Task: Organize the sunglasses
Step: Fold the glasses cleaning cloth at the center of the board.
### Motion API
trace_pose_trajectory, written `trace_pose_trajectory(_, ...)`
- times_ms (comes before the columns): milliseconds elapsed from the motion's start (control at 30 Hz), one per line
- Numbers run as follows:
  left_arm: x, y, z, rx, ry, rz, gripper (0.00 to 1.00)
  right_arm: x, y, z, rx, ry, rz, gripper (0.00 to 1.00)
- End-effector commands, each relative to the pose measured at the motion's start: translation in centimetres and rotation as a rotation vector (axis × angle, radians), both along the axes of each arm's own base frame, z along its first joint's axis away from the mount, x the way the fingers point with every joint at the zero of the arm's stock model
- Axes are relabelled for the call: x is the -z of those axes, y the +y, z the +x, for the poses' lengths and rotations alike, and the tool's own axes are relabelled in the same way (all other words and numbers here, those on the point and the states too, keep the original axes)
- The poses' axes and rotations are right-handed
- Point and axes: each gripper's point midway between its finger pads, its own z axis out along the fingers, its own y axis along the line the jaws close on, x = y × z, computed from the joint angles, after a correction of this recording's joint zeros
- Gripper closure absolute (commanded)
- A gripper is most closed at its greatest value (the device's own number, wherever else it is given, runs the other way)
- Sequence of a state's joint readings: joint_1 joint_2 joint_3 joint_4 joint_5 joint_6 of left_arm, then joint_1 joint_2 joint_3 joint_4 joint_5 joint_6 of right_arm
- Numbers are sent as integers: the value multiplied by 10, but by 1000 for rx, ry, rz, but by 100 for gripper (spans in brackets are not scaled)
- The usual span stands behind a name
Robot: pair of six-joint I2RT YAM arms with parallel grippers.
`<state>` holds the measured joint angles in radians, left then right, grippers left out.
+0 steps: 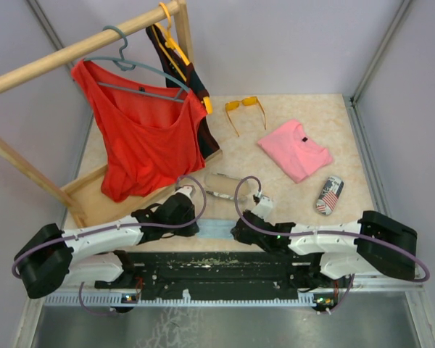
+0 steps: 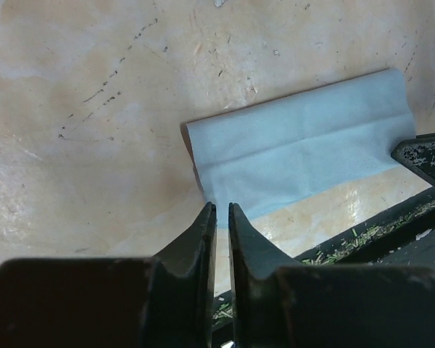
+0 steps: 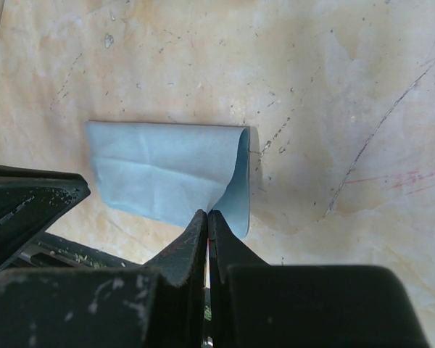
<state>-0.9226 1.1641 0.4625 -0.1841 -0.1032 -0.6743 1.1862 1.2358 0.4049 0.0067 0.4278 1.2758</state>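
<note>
From above, the orange-yellow sunglasses (image 1: 245,107) lie open-armed on the table (image 1: 312,109) at its far side, between the wooden clothes rack (image 1: 65,54) and a folded pink shirt (image 1: 296,148), touching neither. A red tank top (image 1: 141,141) hangs from the rack on a grey hanger (image 1: 123,61). A flag-patterned drink can lies near the right arm, and a pale oblong case (image 1: 221,185) lies at mid-table. Both arms reach inward along the near edge. The left tool (image 1: 192,223) and the right tool (image 1: 238,230) meet at opposite ends of a light-blue cloth (image 1: 217,230).

In the left wrist view, the left tool (image 2: 222,210) has its fingers slightly parted, with a slim gap between them and nothing in it. Their tips are at the near corner of the cloth (image 2: 304,141), which lies flat with a crease along its length.

In the right wrist view, the right tool (image 3: 207,215) is closed, pinching the cloth (image 3: 159,170) at its near edge. That end of the cloth curls up off the table to the fingertips. The sunglasses show in neither wrist view.
</note>
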Motion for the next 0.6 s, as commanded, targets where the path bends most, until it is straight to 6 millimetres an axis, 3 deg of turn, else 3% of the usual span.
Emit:
trace_pose_trajectory(0, -10, -2, 7, -5, -27, -9, 81, -9, 5, 9, 18, -25, 17, 100)
trace_pose_trajectory(300, -16, 4, 13, -39, -49, 12, 65, -13, 2, 10, 20, -29, -4, 77)
trace_pose_trajectory(567, -43, 11, 26, -80, -125, -14, 56, -27, -23, 16, 56, -83, -93, 68)
